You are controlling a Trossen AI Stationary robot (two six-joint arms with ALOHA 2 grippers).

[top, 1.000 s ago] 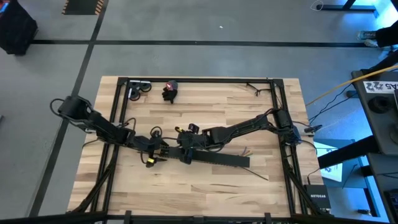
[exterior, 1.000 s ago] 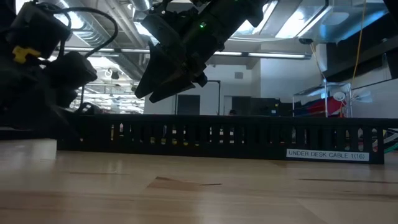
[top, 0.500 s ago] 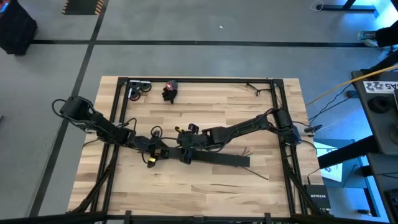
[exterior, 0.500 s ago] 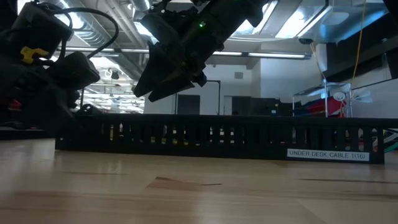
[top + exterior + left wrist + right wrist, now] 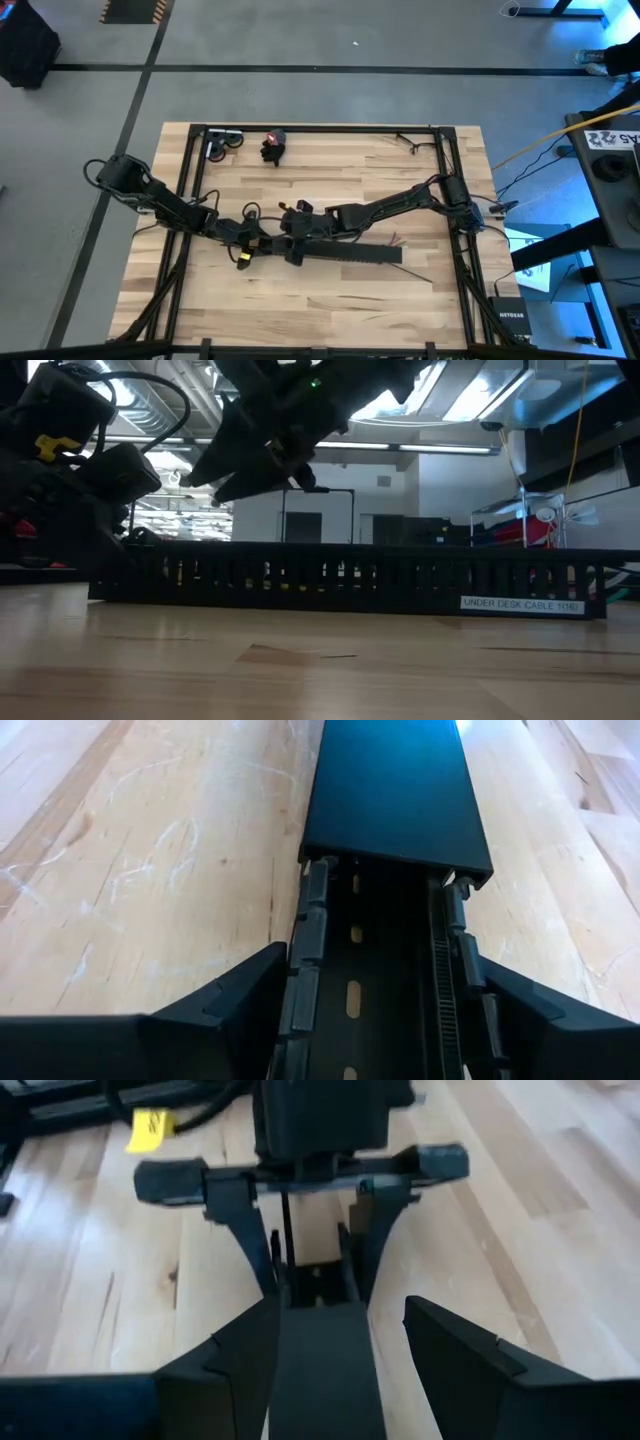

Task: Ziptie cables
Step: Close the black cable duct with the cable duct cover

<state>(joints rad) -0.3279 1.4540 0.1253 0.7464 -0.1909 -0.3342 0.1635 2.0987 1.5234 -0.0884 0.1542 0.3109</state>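
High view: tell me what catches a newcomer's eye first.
Two dark arms meet over the middle of the wooden table. Between them lies a long black slotted bar; the left pincer straddles its open end, fingers on either side. The right pincer hangs open above the bar, facing the left one.

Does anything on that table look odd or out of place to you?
One thing: the long black slotted bar has its flat cover on only part of its length, so the near end is open and the slotted side walls show. The left gripper straddles that open end. Nothing looks spilled or broken.
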